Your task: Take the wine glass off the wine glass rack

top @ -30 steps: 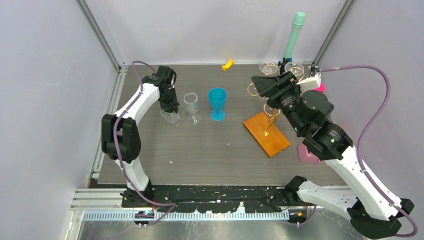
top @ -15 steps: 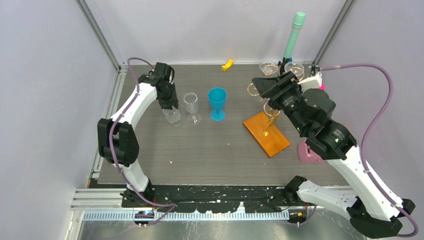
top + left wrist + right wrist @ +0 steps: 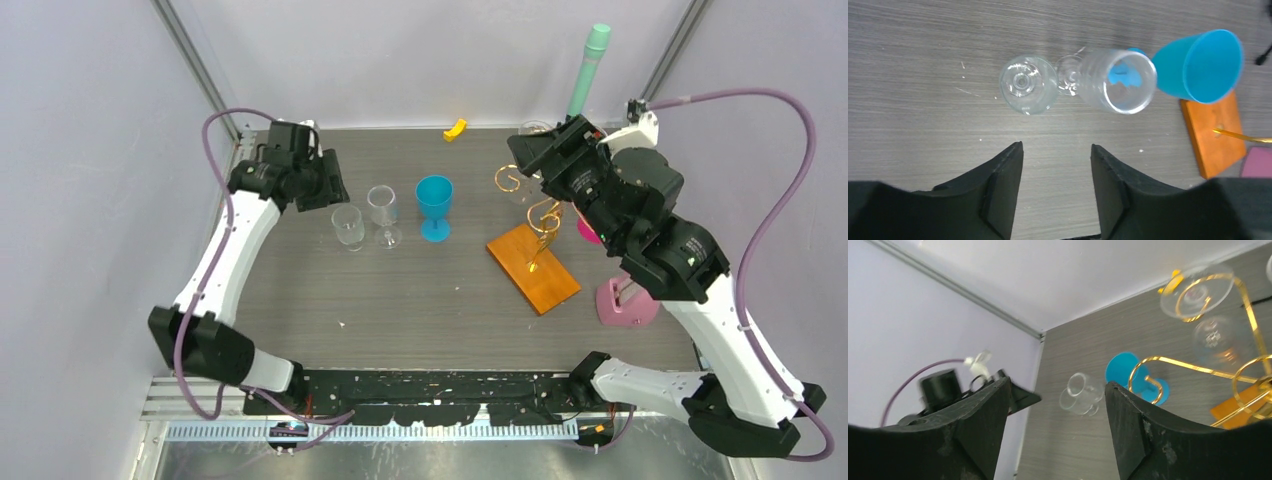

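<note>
The wine glass rack, gold wire (image 3: 541,215) on an orange-brown wooden base (image 3: 533,268), stands right of centre. In the right wrist view its spiral arms (image 3: 1193,367) hold two clear wine glasses (image 3: 1198,290) (image 3: 1212,339). My right gripper (image 3: 528,152) (image 3: 1058,382) is open and empty, up beside the rack's top, touching nothing. My left gripper (image 3: 328,190) (image 3: 1056,146) is open and empty, above the table just left of a small clear glass (image 3: 347,225) (image 3: 1027,91) that stands on the table.
A clear wine glass (image 3: 383,212) and a blue goblet (image 3: 434,205) stand next to the small glass. A yellow piece (image 3: 455,128) and a teal-capped tube (image 3: 590,65) are at the back. A pink object (image 3: 628,305) sits right of the base.
My left gripper has let go of the small clear glass and pulled back up and to the left. My right gripper has hardly moved, still beside the rack's top.
</note>
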